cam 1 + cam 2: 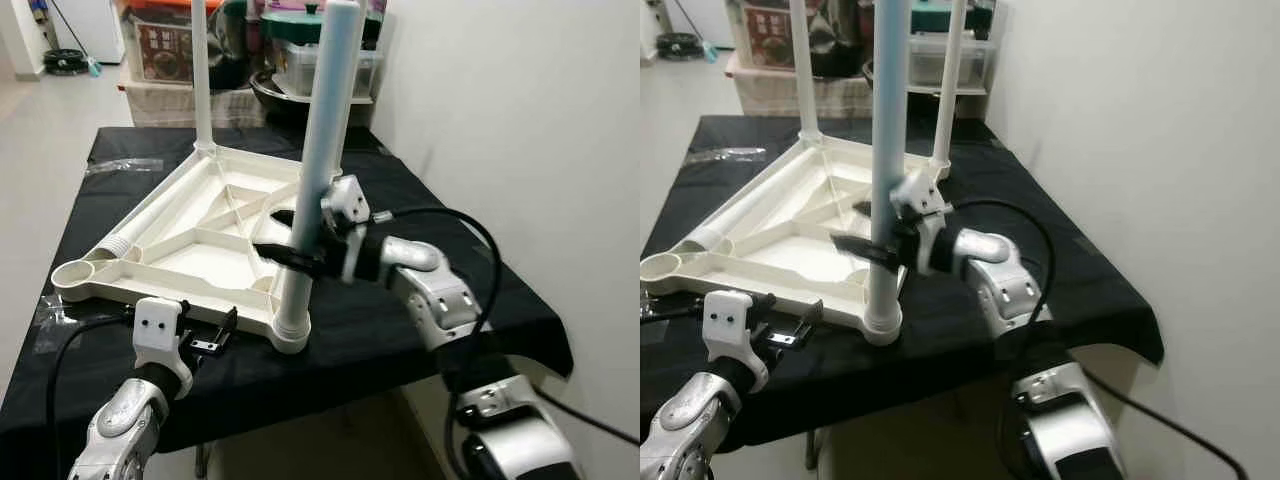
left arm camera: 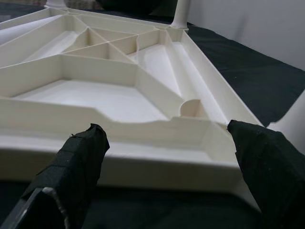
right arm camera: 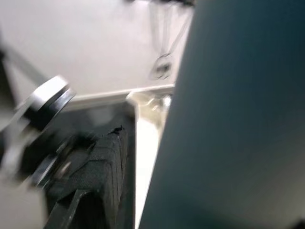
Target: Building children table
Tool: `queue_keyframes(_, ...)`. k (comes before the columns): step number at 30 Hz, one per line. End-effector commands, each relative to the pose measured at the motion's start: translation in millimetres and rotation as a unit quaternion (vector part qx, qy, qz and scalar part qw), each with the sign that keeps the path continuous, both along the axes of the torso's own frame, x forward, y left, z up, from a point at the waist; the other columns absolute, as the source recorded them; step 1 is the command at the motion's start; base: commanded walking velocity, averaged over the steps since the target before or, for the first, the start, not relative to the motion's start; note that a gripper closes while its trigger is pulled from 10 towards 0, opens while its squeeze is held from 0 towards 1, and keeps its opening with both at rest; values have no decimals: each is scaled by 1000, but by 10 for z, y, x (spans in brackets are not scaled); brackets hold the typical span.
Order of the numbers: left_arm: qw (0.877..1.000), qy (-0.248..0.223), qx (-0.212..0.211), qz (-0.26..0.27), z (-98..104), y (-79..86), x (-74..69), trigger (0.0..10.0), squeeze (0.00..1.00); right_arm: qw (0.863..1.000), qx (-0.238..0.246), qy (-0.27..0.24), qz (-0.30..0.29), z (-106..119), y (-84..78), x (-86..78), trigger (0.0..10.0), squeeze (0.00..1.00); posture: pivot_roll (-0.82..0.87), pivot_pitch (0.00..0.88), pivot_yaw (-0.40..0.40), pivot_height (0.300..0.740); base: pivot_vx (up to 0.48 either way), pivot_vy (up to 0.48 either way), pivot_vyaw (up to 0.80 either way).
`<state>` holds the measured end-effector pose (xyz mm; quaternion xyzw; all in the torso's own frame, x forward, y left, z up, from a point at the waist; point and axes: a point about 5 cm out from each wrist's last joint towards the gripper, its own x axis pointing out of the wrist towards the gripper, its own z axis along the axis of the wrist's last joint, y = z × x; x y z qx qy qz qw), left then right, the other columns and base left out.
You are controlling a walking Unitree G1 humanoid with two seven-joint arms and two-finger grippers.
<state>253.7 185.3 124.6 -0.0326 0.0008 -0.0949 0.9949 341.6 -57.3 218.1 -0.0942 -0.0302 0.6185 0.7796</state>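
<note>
From the head, the upturned white table base (image 1: 200,240) lies on the black-draped tabletop (image 1: 400,320), the right gripper (image 1: 285,238) open around its near upright leg (image 1: 315,170); the left wrist shows the left gripper (image 2: 167,157), fingers spread, just before the base's near edge

No readable text anywhere. The box (image 1: 160,45) on the shelf at the back has printed graphics, too small and blurred to read. No markings visible on the upturned tabletop (image 1: 200,240), its legs, or the robot's wrist housings.
</note>
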Motion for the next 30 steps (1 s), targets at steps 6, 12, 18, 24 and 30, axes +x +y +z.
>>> queue_keyframes(6,1000,-3,4,-8,9,-35,25,10000,0,984,-46,75,-157,-381,79,210,0,0,94,0,-138,740,0,0,0)
queue_keyframes(12,1000,0,3,-10,-8,-49,18,10000,0,905,8,113,-410,-522,-238,384,0,0,82,0,-134,740,0,0,0)
queue_keyframes(18,1000,1,2,-12,-13,-60,20,10000,0,805,44,129,-578,-643,-618,341,0,0,79,0,-133,740,0,0,0)
queue_keyframes(24,1000,4,2,-15,-25,-55,20,10000,0,850,126,108,-500,-428,-543,45,10000,769,40,0,-108,740,0,0,0)
queue_keyframes(30,1000,5,3,-20,-26,-64,40,10000,0,955,180,27,-233,48,-269,-355,10000,1000,46,0,-116,740,0,0,0)
